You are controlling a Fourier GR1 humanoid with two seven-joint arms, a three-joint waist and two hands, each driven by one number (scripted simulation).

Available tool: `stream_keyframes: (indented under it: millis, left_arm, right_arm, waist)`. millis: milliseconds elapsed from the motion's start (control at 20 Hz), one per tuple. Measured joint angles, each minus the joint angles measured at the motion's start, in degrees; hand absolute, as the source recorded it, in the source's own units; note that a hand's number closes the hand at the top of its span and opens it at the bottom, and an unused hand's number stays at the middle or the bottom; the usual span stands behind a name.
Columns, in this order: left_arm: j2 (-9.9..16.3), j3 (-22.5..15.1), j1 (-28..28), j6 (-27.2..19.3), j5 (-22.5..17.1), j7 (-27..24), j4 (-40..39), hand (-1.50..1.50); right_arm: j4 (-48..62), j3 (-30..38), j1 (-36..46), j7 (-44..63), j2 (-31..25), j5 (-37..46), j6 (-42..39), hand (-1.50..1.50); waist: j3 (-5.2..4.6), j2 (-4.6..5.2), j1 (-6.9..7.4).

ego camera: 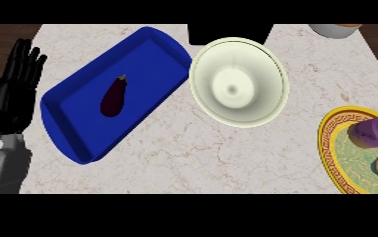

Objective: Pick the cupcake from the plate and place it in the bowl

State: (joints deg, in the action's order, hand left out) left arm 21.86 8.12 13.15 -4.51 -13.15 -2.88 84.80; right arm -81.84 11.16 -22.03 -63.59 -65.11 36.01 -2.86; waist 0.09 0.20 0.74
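Head view: left hand [18,88] resting at the left edge, cupcake [367,132] on the plate [330,151] at the far right.

Seen from the head, the left hand stands at the left edge of the marble tabletop [184,156], its grey forearm coming up from the lower left corner, palm flat and fingers [28,56] straight, slightly apart, pointing away from the robot and holding nothing. Just beside it lies a blue tray [77,131], set at a slant, with a dark eggplant [114,96] lying in its middle. A cream bowl [238,82] sits near the centre, touching or nearly touching the tray's upper corner. The yellow-rimmed plate is cut off by the right edge; the purple cupcake sits on it, well apart from the bowl. The right hand does not show.
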Motion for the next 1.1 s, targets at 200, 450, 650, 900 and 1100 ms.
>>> stream_keyframes:
  millis: [200,450,650,900,1100]
  left_arm:
    - [-0.2,-0.1,1.3,0.0,0.5,0.5,-0.6,0.00]
    - [-0.5,0.0,2.2,-0.3,0.7,1.6,-0.4,0.00]
    - [-0.5,0.6,1.7,-0.1,0.9,1.1,-0.8,0.00]
    - [-0.8,0.9,0.9,0.4,0.9,1.0,-0.1,0.00]
    - [-0.8,1.6,0.8,0.7,1.0,0.6,-0.5,0.00]
  right_arm:
    - [4.8,-3.6,4.8,-0.5,1.8,2.0,1.3,-1.50]
    - [8.2,-7.1,8.9,-1.4,2.9,2.9,2.1,-1.50]
    - [9.4,-9.5,10.8,-1.7,4.0,3.5,3.2,-1.50]
    - [13.1,-12.2,15.1,-1.6,5.5,6.1,4.3,-1.50]
    - [14.4,-13.9,17.0,-1.1,7.1,8.0,5.1,-1.50]
  waist:
    - [0.01,0.01,0.07]
    - [0.02,-0.01,0.09]
    - [-0.01,-0.06,-0.06]
    - [-0.07,-0.11,-0.08]
    - [-0.22,-0.24,-0.33]
